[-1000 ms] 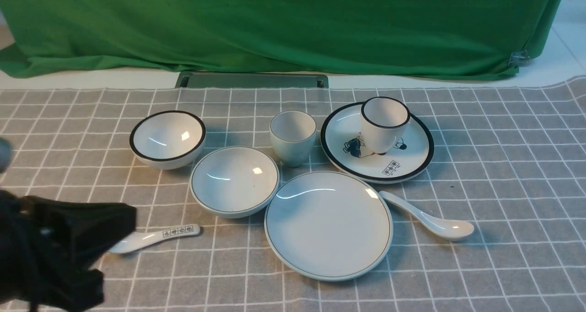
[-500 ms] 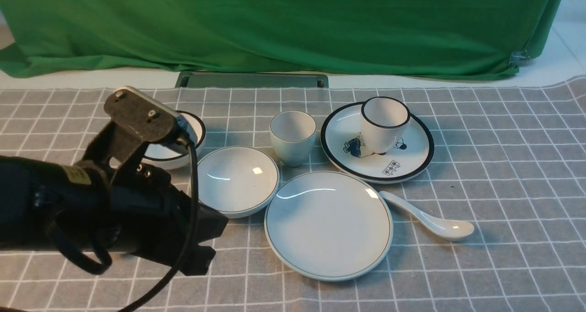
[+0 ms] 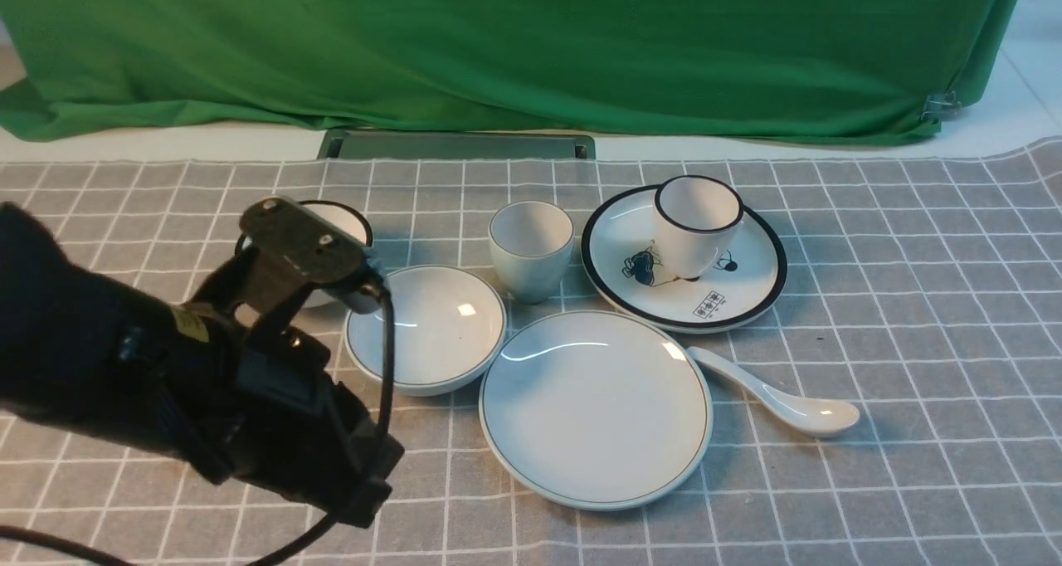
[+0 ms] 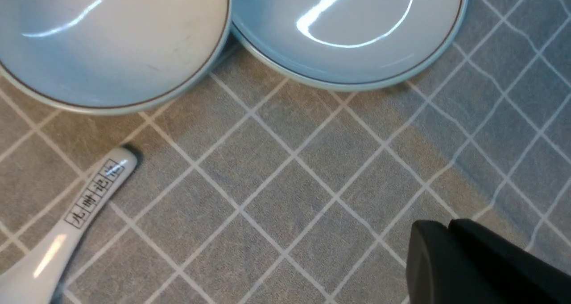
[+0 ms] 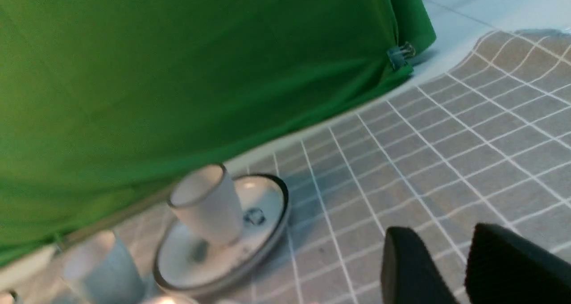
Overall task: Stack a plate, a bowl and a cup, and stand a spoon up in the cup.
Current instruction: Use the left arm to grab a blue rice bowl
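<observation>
The plain plate lies at the front middle of the cloth. The shallow bowl touches its far left edge. The small plain cup stands behind them. The plain white spoon lies to the right of the plate. My left gripper hangs low over the cloth, near and left of the plate. In the left wrist view its tips are shut and empty, with the bowl and the plate ahead. My right gripper is open and empty above bare cloth at the right.
A black-rimmed plate with a drawing holds a black-rimmed cup at the back right. A black-rimmed bowl is half hidden behind my left arm. A labelled spoon lies beside the left gripper. A green curtain closes the back.
My left arm has come in from the lower left corner and moved right and forward. It now hides the labelled spoon and part of the black-rimmed bowl in the front view.
</observation>
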